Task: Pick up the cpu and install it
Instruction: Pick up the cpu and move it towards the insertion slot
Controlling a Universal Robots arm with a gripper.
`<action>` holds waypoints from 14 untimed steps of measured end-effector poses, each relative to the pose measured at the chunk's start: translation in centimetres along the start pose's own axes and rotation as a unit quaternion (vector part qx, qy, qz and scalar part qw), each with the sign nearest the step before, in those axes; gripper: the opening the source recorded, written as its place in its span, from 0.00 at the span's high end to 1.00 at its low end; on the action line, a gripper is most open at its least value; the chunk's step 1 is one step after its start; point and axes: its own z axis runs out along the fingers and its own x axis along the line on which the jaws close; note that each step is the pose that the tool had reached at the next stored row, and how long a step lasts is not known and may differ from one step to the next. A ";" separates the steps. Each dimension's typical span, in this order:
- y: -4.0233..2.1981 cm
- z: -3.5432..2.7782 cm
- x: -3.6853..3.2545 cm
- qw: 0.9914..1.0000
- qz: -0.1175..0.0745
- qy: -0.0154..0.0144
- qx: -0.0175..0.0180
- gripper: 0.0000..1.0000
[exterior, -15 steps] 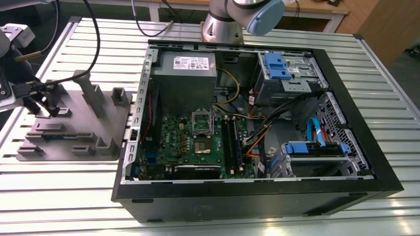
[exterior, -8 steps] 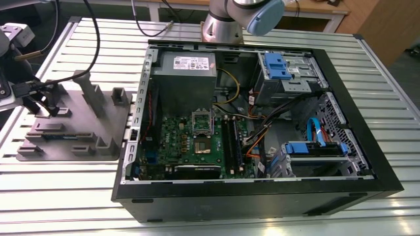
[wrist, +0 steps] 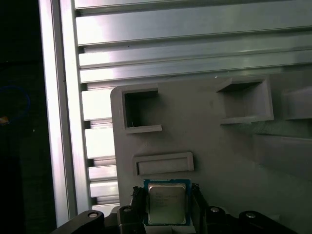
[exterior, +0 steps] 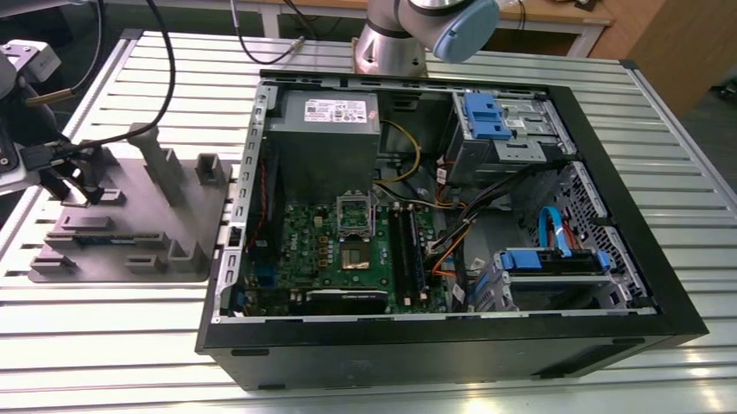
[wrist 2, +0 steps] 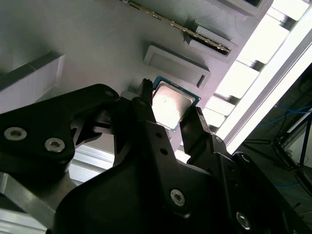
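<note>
The cpu [wrist: 166, 204], a small square chip with a silvery top and a teal rim, sits between my gripper's [wrist: 166, 195] two black fingers [wrist: 137, 199]. They press against its opposite edges, just over the grey fixture tray [wrist: 209, 146]. The second wrist view shows the same grip on the cpu [wrist 2: 170, 103]. I cannot tell whether the chip is off the tray. In the exterior view my gripper [exterior: 69, 190] is low over the tray's far corner on that view's left. The green motherboard [exterior: 311, 250] lies in the open computer case, its dark socket [exterior: 355, 255] uncovered.
The grey tray [exterior: 127, 250] carries upright blocks and pockets close to my fingers. The black case [exterior: 461, 345] has tall walls, a power supply [exterior: 328, 112], blue drive brackets [exterior: 489, 116] and loose cables [exterior: 461, 233] beside the socket. All of it rests on a slatted aluminium table [exterior: 103, 336].
</note>
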 end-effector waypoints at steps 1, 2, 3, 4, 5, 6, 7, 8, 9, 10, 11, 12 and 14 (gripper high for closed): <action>0.00 -0.01 0.00 1.000 0.000 0.000 0.000 0.53; 0.00 -0.01 0.00 1.000 -0.001 0.000 0.000 0.53; 0.00 -0.01 0.00 1.000 -0.009 0.000 0.000 0.53; 0.00 -0.01 0.01 1.000 -0.018 0.001 0.000 0.53; 0.00 0.00 0.00 1.000 -0.024 0.001 0.000 0.53; 0.00 0.01 0.00 1.000 -0.027 0.001 -0.001 0.53; 0.00 0.01 0.00 1.000 -0.027 0.001 -0.001 0.53; 0.00 0.01 0.00 1.000 -0.028 0.001 -0.001 0.53; 0.00 0.01 0.00 1.000 -0.028 0.001 -0.001 0.53; 0.00 0.01 0.00 1.000 -0.029 0.001 -0.001 0.53; 0.00 0.01 0.00 1.000 -0.029 0.001 -0.001 0.53; 0.00 0.01 0.00 1.000 -0.030 0.001 -0.001 0.53; 0.00 0.01 0.00 1.000 -0.031 0.001 -0.001 0.53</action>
